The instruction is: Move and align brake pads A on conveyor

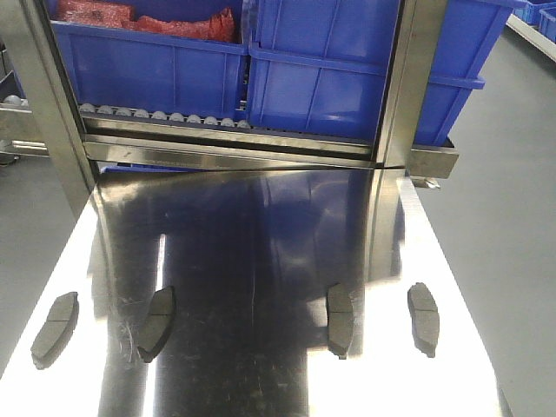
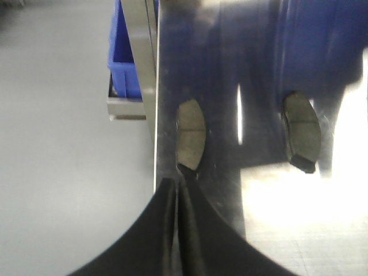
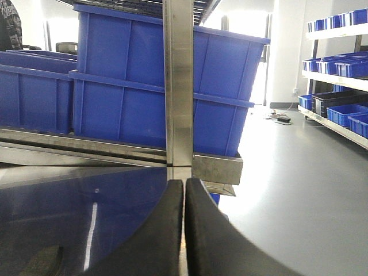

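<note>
Exterior front-facing view takes in the steel table (image 1: 261, 252), with four pads lying flat on its near half in a loose row, well apart. The leftmost pad (image 1: 55, 328) sits by the table's left edge, and the second pad (image 1: 157, 323) is further in. The third pad (image 1: 340, 320) is right of the table's middle, and the rightmost pad (image 1: 424, 318) is near its right edge.

A rack closes off the table's far edge, with steel posts (image 1: 408, 78), a roller track (image 1: 156, 115) and big blue bins (image 1: 330, 69). One bin holds something red (image 1: 148, 22).

From the left wrist, the left gripper (image 2: 177, 183) has its fingers pressed together on nothing. Its tips line up with the near end of the leftmost pad (image 2: 190, 134) in that view, but are well above the table and do not touch it.

The right gripper (image 3: 184, 184) is likewise closed and empty. It faces a post (image 3: 179, 80) at the table's far right corner. Shelving (image 3: 339, 63) stands beyond the table's right side.
</note>
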